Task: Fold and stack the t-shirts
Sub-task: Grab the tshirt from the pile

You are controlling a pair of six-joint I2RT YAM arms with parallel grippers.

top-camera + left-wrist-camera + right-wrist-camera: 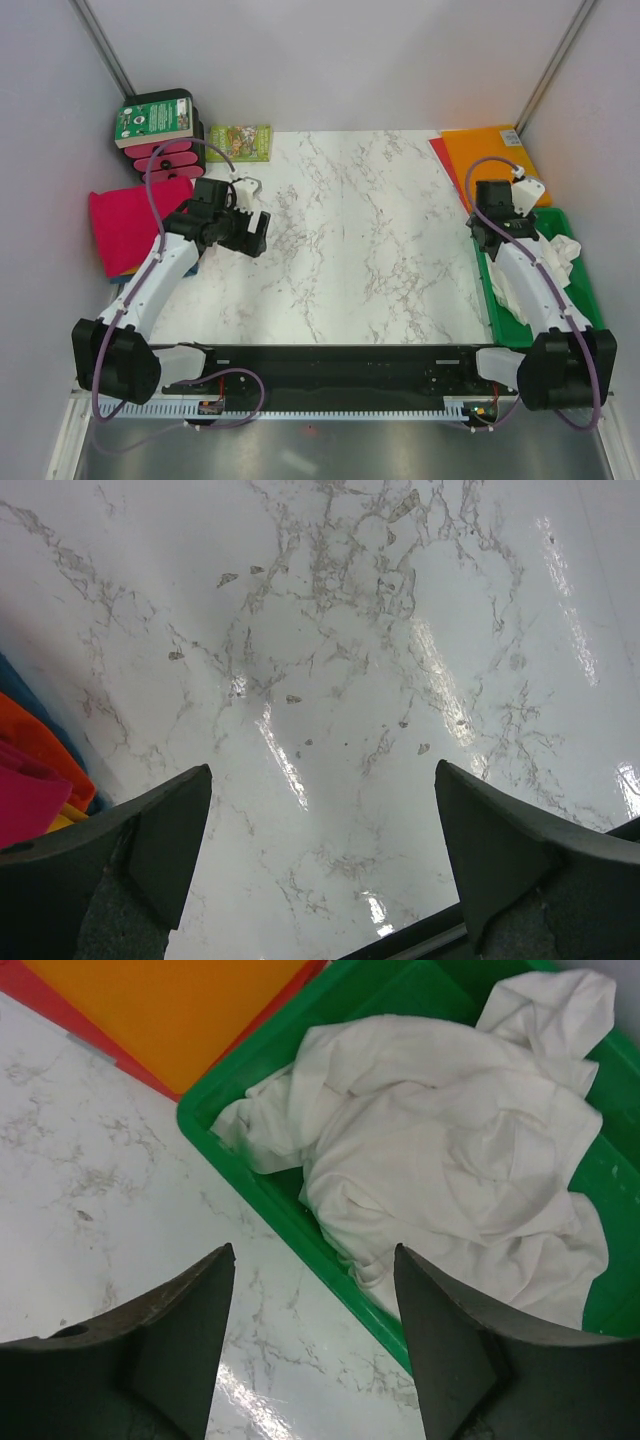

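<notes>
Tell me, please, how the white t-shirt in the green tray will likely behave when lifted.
The white t-shirt lies in deep crumpled folds, so it will probably hang limp and unfurl. It looks thin, so likely light. Its edge meets the green tray wall and may drag there.

Left arm (pixel 160 270): reaching forward, wrist turned inward | left pincer (pixel 320 780): jaws spread wide, nothing between them | right arm (pixel 530 280): stretched forward along its own side | right pincer (pixel 315 1260): pointing down, jaws apart, gripping nothing
</notes>
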